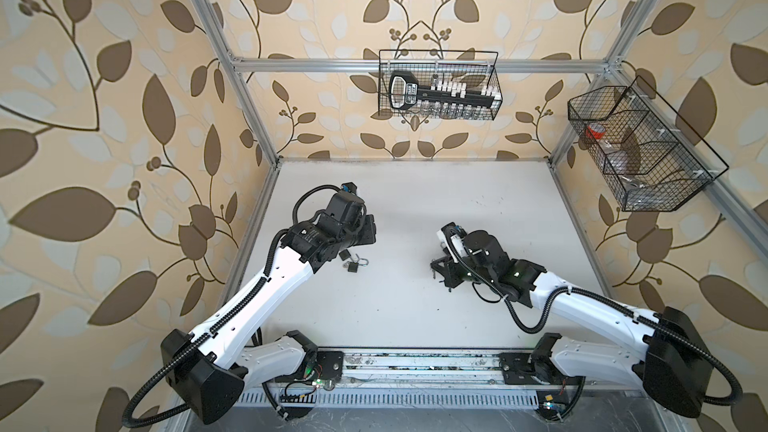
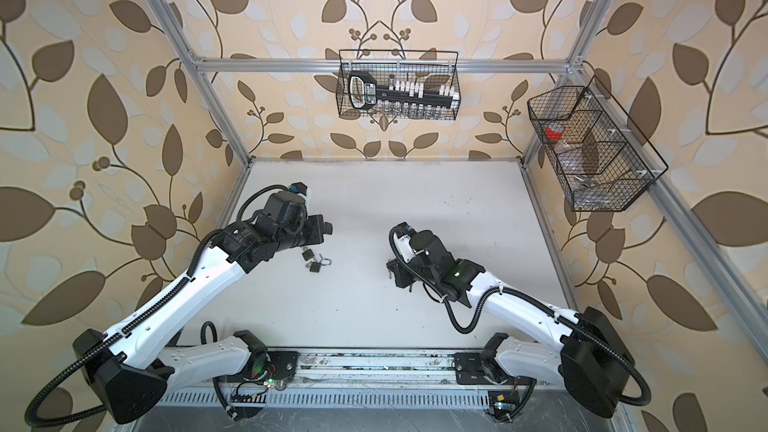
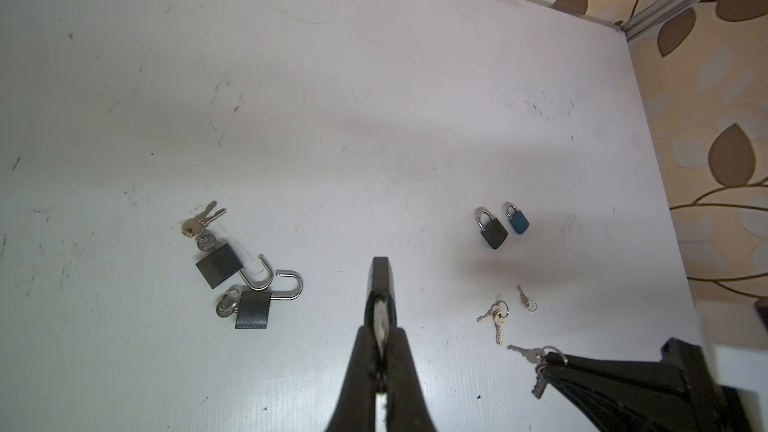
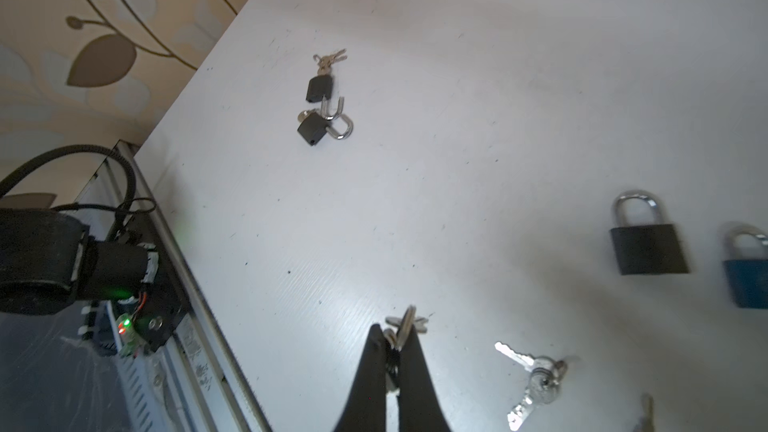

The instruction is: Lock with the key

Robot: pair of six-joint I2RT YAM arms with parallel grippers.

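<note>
Overhead, in a top view, you see the left gripper [image 1: 371,228] near two open-shackled padlocks [image 1: 352,268] on the white tabletop [image 1: 415,201]. Left wrist: it clenches a black padlock [image 3: 380,280], edge-on. Right wrist: right gripper [image 4: 395,344] pinches a silver key bunch [image 4: 405,324]

We've got a wire basket [image 1: 384,76] hanging off the back rail [image 1: 311,65], a black key-shaped rack [image 1: 409,95] lying inside. A second basket [image 1: 648,189] on the side holds a red roll [image 1: 595,131]. Leafy wallpaper [image 1: 104,160] all round.
</note>
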